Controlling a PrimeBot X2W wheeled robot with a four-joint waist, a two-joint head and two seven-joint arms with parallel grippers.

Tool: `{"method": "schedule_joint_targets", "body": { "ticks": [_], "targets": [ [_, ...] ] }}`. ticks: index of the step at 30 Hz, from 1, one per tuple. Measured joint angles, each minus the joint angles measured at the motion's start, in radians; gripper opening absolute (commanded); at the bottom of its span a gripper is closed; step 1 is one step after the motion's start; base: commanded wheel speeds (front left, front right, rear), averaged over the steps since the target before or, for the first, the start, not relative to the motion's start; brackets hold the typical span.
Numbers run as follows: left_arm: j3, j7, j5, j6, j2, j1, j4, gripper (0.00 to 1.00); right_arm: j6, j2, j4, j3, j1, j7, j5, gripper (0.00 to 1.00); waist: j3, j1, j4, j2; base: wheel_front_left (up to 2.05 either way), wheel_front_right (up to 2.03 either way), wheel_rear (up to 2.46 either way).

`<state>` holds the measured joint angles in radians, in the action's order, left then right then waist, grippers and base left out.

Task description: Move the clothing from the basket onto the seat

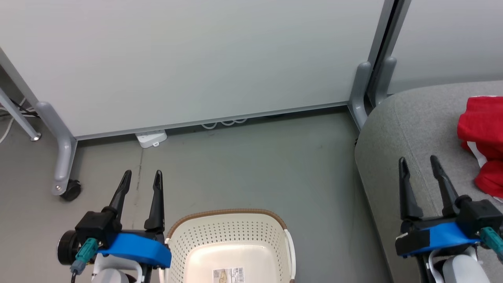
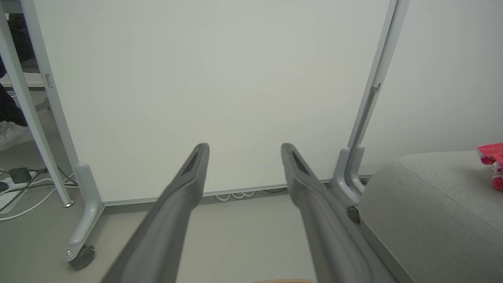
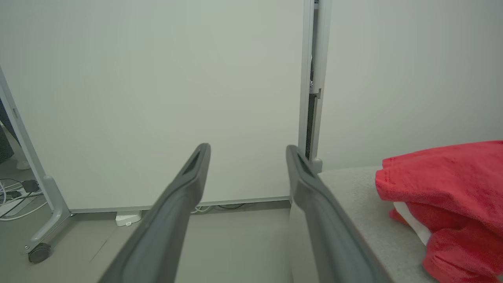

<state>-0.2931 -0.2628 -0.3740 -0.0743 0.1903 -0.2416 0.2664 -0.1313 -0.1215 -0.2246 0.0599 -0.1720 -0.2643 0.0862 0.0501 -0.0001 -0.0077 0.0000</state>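
Already the red clothing (image 1: 483, 125) is lying bunched on the grey seat (image 1: 412, 125), right of frame: probably soft and light, best pinched at a raised fold. Left gripper (image 1: 143, 173) and right gripper (image 1: 417, 159) are gaping wide, holding nothing.

In the head view, the basket (image 1: 230, 232) sits at the bottom centre on the floor (image 1: 251, 169), with the left gripper (image 1: 142, 173) just to its left. The seat (image 1: 412, 129) takes the right side, and the clothing (image 1: 481, 129) lies on it at the far right edge. The right gripper (image 1: 417, 158) is at lower right, over the seat. The partition panels (image 1: 196, 59) stand across the top, behind everything.
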Motion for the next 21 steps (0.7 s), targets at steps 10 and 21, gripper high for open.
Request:
{"method": "schedule_joint_targets", "body": {
  "ticks": [10, 21],
  "targets": [
    [0.108, 0.0, 0.08, 0.063, -0.061, 0.109, -0.003, 1.0, 0.0, 0.039, -0.014, -0.015, 0.114, 0.0, 0.008, 1.0, -0.055, 0.0001, 0.04, 0.0, 0.0, 0.0, 0.0],
    [0.188, 0.0, 0.143, 0.122, -0.109, 0.168, -0.001, 1.0, 0.0, 0.059, -0.019, -0.013, 0.174, 0.0, 0.02, 1.0, -0.081, 0.0001, 0.043, 0.0, 0.0, 0.0, 0.0]
  ]
}}
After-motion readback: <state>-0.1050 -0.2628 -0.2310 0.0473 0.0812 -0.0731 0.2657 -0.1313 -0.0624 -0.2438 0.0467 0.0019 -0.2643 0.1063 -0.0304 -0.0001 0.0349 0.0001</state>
